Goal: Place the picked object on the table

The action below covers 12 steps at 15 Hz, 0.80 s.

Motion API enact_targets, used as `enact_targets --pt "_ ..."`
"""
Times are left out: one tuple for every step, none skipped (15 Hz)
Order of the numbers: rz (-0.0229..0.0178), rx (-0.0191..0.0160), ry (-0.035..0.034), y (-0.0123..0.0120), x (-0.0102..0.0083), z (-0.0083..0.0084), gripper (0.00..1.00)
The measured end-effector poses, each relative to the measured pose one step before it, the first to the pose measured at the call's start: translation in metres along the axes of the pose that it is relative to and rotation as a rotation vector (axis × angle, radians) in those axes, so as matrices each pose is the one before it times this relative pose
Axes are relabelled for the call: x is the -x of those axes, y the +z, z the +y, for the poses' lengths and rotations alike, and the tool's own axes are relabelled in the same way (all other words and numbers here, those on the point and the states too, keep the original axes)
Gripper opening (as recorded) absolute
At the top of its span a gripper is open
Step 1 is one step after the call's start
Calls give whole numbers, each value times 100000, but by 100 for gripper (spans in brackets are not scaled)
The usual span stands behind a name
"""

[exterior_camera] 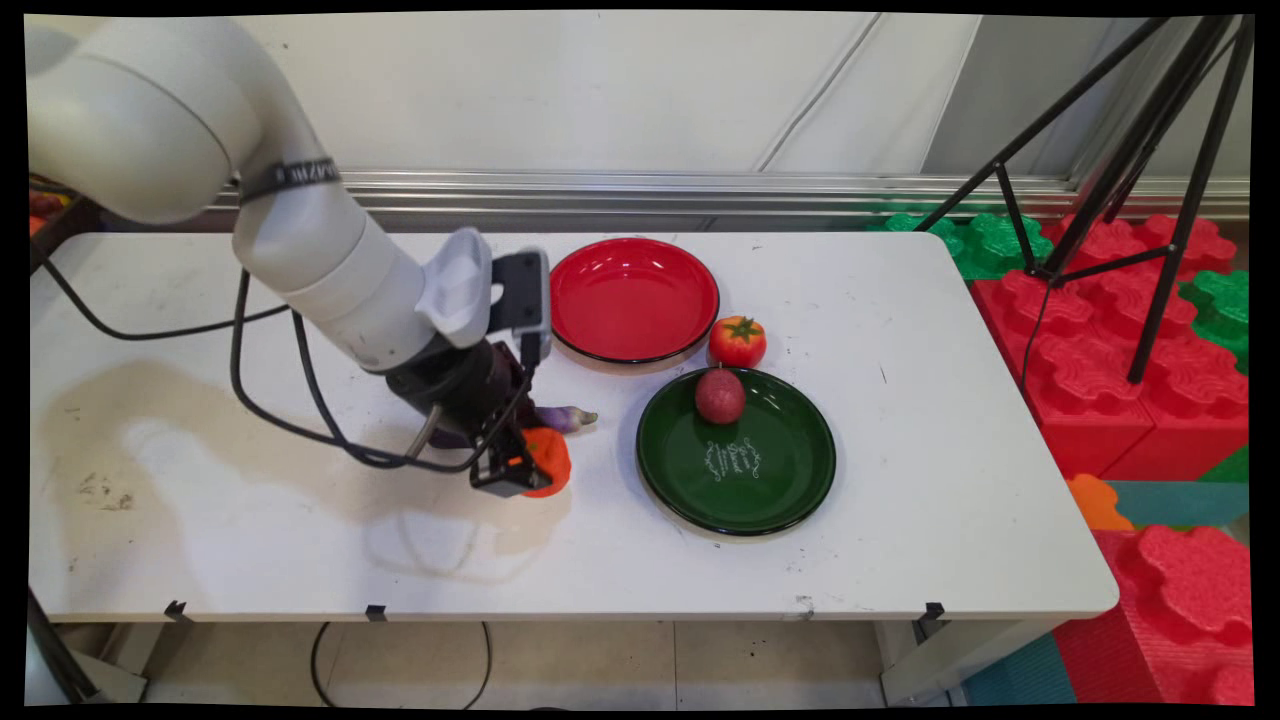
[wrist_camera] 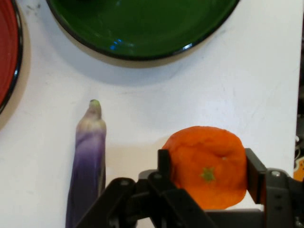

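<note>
My gripper [exterior_camera: 520, 468] [wrist_camera: 209, 173] is raised above the table, shut on an orange fruit [exterior_camera: 548, 460] [wrist_camera: 209, 164] with a small green stem mark; one finger presses each side of it. A purple eggplant [exterior_camera: 568, 417] [wrist_camera: 88, 161] lies on the table below, its pale tip pointing toward the green plate [exterior_camera: 790, 490] [wrist_camera: 142, 33]. A dark red round fruit [exterior_camera: 720, 396] sits in the green plate near its far rim. Beside that rim, a red tomato [exterior_camera: 737, 341] stands on the table.
An empty red plate [exterior_camera: 633, 300] [wrist_camera: 7, 57] stands behind the gripper, toward the wall. Black cables hang from the arm to the table on the left. A black tripod [exterior_camera: 1140, 200] and red and green foam blocks [exterior_camera: 1110, 350] stand off the table's right end.
</note>
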Motion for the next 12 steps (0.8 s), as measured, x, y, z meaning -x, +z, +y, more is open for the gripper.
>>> enact_targets --pt "-472 100 1652 631 399 -35 0" --pt "-304 132 1456 688 302 -39 0" --pt "-273 39 997 647 199 -37 0" --pt "-215 -81 891 761 143 -46 0" --pt "-273 -170 662 768 99 -35 0" --pt "-241 -159 543 661 50 -38 0" --pt "-75 -158 376 419 -1 -43 0" --pt "-60 -195 433 599 15 -52 0" --pt "-74 -187 488 640 29 -51 0" --pt "-35 -208 425 575 39 -43 0" --pt "-42 -131 300 423 42 -36 0" --pt "-3 -52 172 259 19 -24 0"
